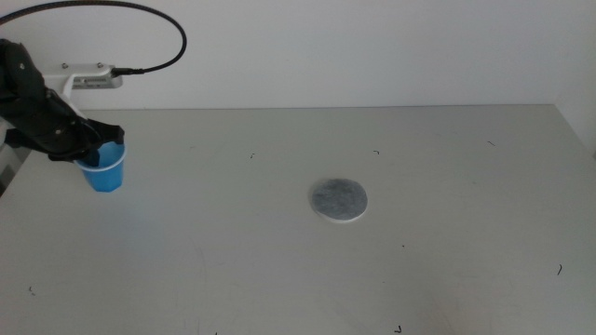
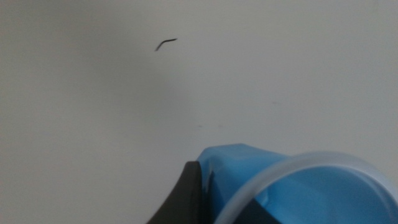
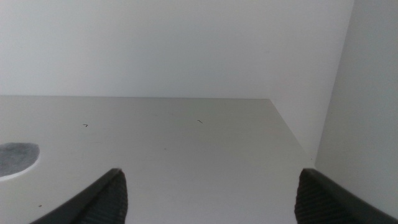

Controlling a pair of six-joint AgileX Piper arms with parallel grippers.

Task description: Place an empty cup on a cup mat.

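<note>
Bright blue white-rimmed cup (image 1: 102,170)

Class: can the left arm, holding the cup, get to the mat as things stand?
Probably yes: the left gripper grips the cup, and only bare table lies before the mat.

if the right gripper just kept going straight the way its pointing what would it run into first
Nothing close, as far as the picture shows: the right gripper, jaws open, faces bare table, then the back wall. The cup mat lies off to one side, probably outside that line.
</note>
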